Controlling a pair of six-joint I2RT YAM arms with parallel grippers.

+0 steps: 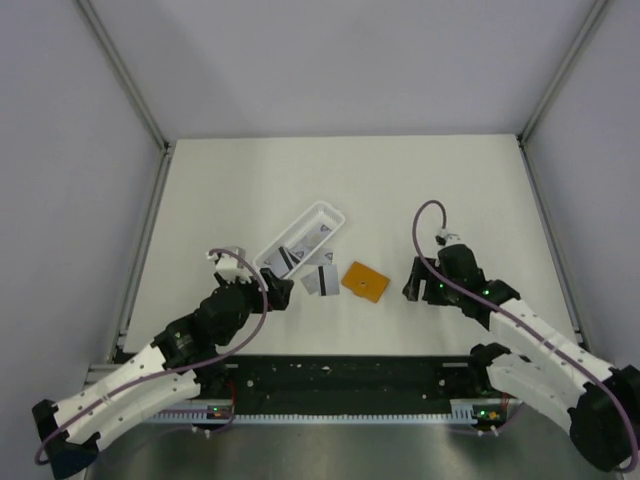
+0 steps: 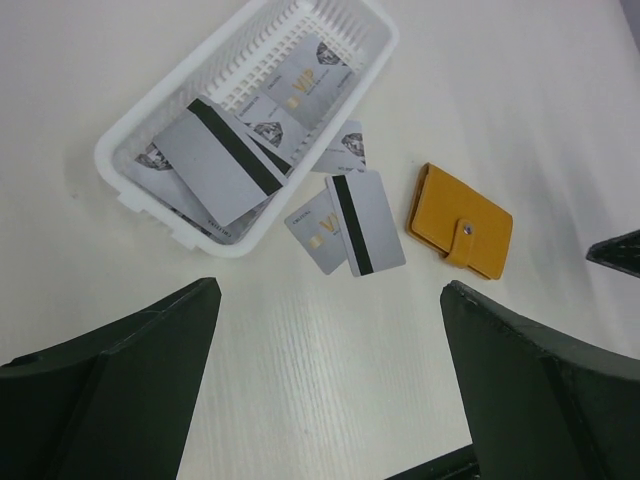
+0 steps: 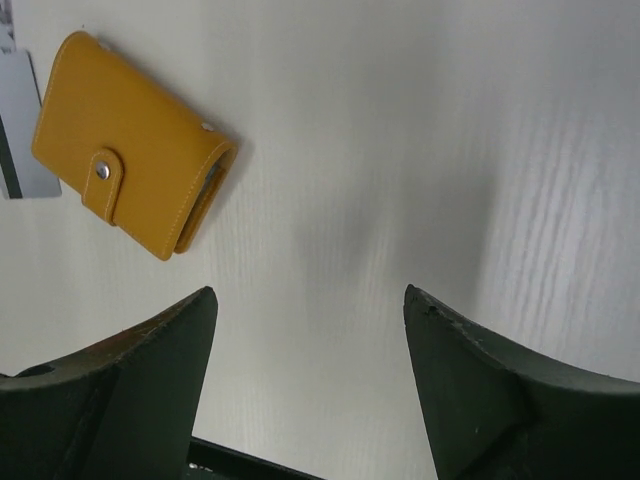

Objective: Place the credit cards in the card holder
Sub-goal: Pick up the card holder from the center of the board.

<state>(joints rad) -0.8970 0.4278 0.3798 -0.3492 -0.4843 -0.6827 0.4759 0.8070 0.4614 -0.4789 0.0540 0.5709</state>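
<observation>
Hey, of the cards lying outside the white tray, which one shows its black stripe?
The card nearest the card holder. The neighbouring card shows a chip face instead, and the third card shows print.

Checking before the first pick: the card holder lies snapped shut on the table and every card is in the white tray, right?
Not every card. The left wrist view shows some credit cards loose on the table between the white tray and the card holder, which does lie snapped shut.
</observation>
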